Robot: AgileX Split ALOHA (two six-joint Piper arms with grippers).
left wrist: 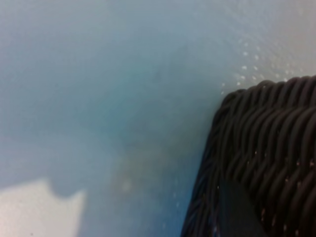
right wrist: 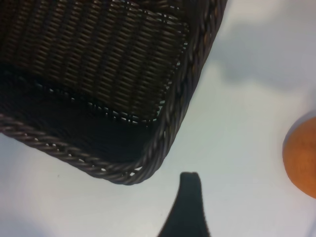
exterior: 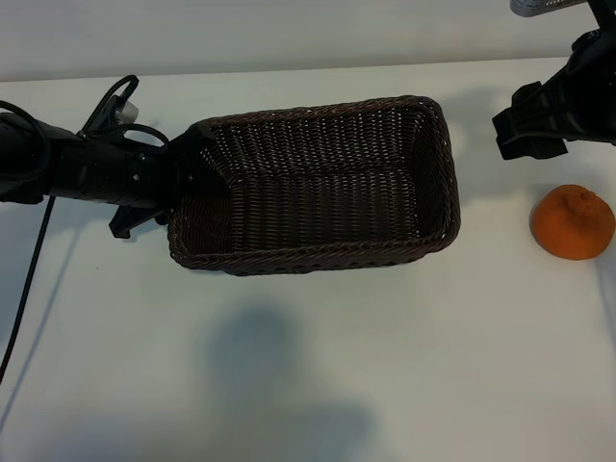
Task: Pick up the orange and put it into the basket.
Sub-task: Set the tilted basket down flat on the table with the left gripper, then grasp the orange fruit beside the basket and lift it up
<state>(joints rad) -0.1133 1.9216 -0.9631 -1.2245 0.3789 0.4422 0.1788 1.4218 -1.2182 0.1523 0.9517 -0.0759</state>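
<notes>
While the bumpy orange [exterior: 573,222] lies beside the basket [exterior: 438,144], left jaws clamp its rim; right jaws gape empty.

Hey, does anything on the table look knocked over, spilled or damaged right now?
Nothing stands out. The basket sits upright and empty, with the left gripper at its end. The orange lies whole on the table, below the right gripper.

Exterior camera looks steeply down; both close wrist cameras share the basket [exterior: 318,183] with it.
</notes>
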